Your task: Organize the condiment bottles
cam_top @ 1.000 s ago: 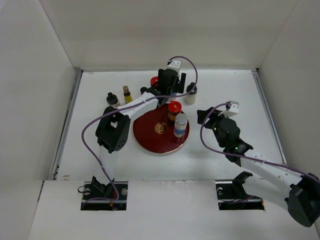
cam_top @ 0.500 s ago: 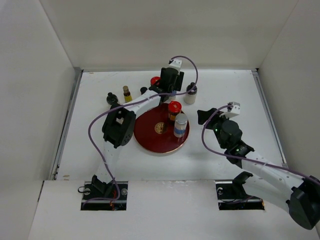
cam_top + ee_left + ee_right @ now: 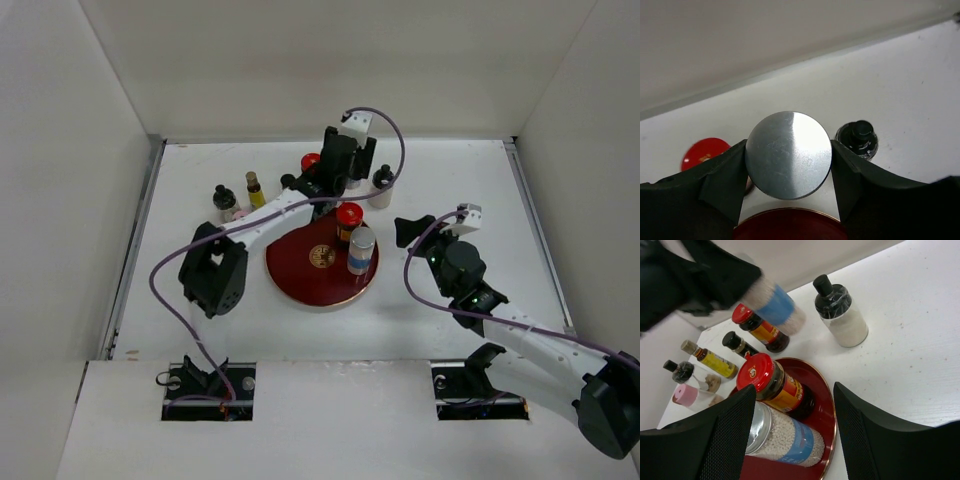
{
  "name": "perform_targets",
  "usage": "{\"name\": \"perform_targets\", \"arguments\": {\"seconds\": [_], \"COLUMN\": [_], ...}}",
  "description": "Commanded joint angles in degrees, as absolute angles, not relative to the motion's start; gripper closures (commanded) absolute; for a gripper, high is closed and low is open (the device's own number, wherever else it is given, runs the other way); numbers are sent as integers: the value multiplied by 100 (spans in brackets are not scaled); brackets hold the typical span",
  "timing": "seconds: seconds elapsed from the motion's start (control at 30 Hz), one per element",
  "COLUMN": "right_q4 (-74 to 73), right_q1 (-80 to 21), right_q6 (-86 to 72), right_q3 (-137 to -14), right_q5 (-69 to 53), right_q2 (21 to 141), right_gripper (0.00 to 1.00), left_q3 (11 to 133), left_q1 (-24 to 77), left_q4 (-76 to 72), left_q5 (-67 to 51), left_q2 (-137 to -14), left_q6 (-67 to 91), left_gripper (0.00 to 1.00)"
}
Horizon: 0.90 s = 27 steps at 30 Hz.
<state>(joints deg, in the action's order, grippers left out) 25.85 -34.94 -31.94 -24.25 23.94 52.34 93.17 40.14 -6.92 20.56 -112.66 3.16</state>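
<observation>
Pinching a silver-capped shaker (image 3: 788, 155) on both sides of its cap, the left gripper (image 3: 788, 167) has one black finger (image 3: 722, 182) pressed on the left and the other on the right. The cap is a flat disc of brushed metal with faint scratches. From the right wrist, the shaker's body is blurred, pale and grainy with a blue band, and it hangs tilted beyond the far rim of the round dark-red tray (image 3: 290, 280).

The right gripper (image 3: 795, 440) stays back over the white table (image 3: 450, 180), its mesh-textured fingers spread with nothing between them.

On the tray stand a red-capped jar (image 3: 772, 385) of dark glass and a second shaker (image 3: 785, 432). The jar's label is orange and red, its writing too small to read, and its cap carries a small gold mark. The glossy tray has a gold emblem at its centre.

On the table behind are another red-capped jar (image 3: 760, 329), a white bottle with a black cap (image 3: 840, 312), a slim yellow bottle (image 3: 710, 359) and a pink-capped one (image 3: 686, 395).
</observation>
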Motion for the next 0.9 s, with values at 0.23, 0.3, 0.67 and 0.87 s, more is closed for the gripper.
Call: {"name": "perform_targets", "arguments": {"seconds": [0.23,0.3,0.67,0.87], "right_q4": [2971,2971,2971,2971], "right_q1": [-3537,-3564,-3617,-3625], "right_q6": [-3234,-3208,-3191,-3147], "right_q3": [-2382,-2399,-2435,-2470], "right_q5": [2356,2355,2355,2355], "right_q2": [5168,5177,5300,5361], "right_gripper": [32,32,32,32], "left_q3": [7123,6498,5151,5185], "left_q1": [4012,4047,4038,4117], "left_q4": [-2144,-2276,-2434,-2698], "left_q5": [2987,3102,2760,2602], "left_q2": [-8457,-8114,-7997,-8393], "left_q6": [333,535,1371,1494], "left_gripper": [67,67,67,67]}}
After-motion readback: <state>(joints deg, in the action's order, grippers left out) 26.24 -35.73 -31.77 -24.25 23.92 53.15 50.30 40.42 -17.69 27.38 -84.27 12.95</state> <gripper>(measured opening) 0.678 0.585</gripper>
